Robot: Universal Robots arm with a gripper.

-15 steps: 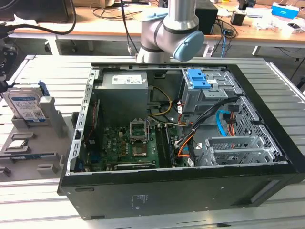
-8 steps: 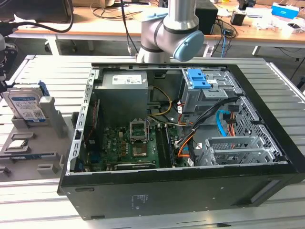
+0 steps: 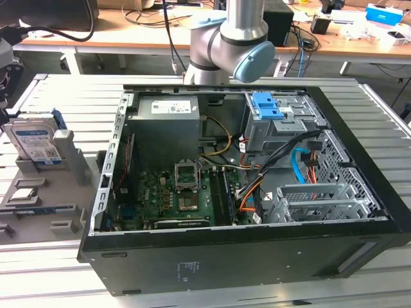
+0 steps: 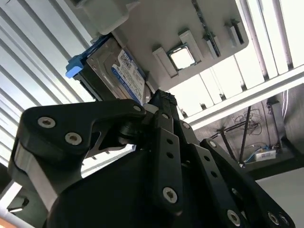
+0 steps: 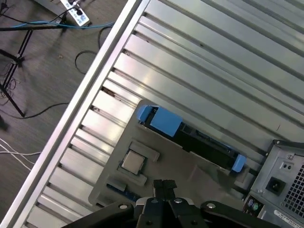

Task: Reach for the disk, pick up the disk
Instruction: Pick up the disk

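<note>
First wrist view: jaws together, empty, near disk [image 5: 192, 137].

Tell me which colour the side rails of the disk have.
Bright blue; the side rails of the disk show best in the first wrist view.

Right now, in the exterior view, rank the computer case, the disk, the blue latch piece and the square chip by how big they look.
1. Computer case, clearly largest.
2. Disk, upright in the grey holder.
3. Blue latch piece, looks somewhat smaller, though it sits farther back, so unsure.
4. Square chip, smallest.
</note>
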